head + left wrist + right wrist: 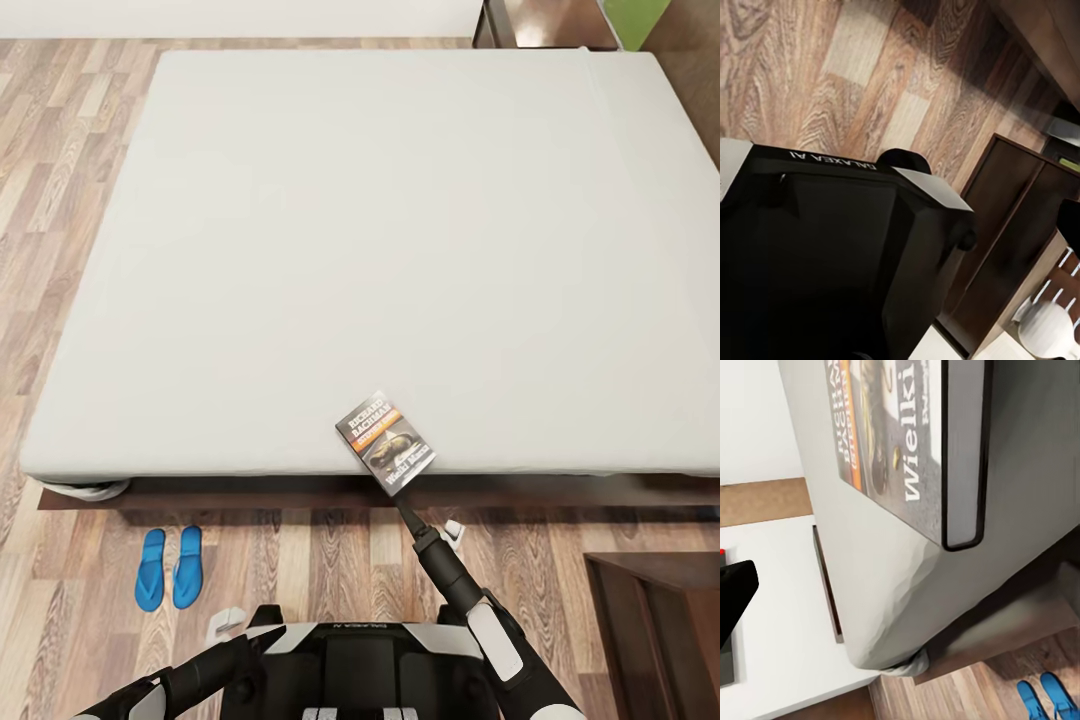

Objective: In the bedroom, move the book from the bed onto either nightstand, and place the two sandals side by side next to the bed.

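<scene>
My robot's trunk is glossy black with white shoulder panels and "GALAXEA AI" lettered in white. Both arms are black tubes with white shell covers; the right arm narrows to a slim black wrist.

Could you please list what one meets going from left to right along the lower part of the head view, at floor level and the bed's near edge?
two sandals on the floor → book at the near edge of the bed → right gripper just below the book → nightstand at the right edge.
</scene>
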{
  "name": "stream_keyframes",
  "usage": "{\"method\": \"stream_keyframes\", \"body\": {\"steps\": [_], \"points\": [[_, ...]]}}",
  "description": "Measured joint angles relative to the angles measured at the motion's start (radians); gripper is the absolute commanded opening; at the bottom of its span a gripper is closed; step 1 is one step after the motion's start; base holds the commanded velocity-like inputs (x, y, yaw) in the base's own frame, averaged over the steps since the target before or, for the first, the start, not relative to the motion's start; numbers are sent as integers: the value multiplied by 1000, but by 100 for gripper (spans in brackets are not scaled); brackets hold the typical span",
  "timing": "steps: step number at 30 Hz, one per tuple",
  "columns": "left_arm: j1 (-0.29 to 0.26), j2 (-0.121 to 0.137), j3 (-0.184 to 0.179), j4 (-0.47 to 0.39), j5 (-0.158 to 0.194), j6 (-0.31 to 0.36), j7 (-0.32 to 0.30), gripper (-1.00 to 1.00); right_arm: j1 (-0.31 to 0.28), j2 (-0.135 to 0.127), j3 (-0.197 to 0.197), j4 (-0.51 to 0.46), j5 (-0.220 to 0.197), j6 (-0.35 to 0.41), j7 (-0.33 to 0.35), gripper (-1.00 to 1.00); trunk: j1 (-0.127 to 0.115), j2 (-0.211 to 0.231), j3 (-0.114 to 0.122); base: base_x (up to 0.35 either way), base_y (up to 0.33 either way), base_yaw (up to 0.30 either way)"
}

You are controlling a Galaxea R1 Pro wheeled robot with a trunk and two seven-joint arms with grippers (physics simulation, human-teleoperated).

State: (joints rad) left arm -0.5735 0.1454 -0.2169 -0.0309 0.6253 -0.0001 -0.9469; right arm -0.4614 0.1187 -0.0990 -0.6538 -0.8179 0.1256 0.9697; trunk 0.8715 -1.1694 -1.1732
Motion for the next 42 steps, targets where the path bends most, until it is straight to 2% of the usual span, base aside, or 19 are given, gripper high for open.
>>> {"method": "stream_keyframes", "body": {"steps": [9,17,21,22,26,28,35,42], "points": [[0,0,0,-1,0,0,0,100,0,0,0,0,0,0,0,100,35,-63,-28,0,0,0],[0,7,7,-7,1,6,-12,100,0,0,0,0,0,-1,0,100,35,-63,-28,0,0,0],[-1,10,4,-77,-6,50,-55,100,0,0,0,1,0,-1,0,100,35,-63,-28,0,0,0],[-2,15,0,-99,-8,61,-71,100,0,0,0,1,0,-1,0,100,35,-63,-28,0,0,0],[-2,66,-8,-132,-10,77,-146,100,0,0,0,0,0,-1,0,100,35,-63,-28,0,0,0],[-2,77,-10,-135,-10,79,-163,100,0,0,0,0,0,-1,0,100,35,-63,-28,0,0,0],[-1,90,-12,-136,-10,78,-179,100,0,0,0,0,0,-1,0,100,35,-63,-28,0,0,0],[0,90,-13,-134,-9,76,-177,100,0,0,0,0,0,0,0,100,34,-63,-28,83,0,0]]}}
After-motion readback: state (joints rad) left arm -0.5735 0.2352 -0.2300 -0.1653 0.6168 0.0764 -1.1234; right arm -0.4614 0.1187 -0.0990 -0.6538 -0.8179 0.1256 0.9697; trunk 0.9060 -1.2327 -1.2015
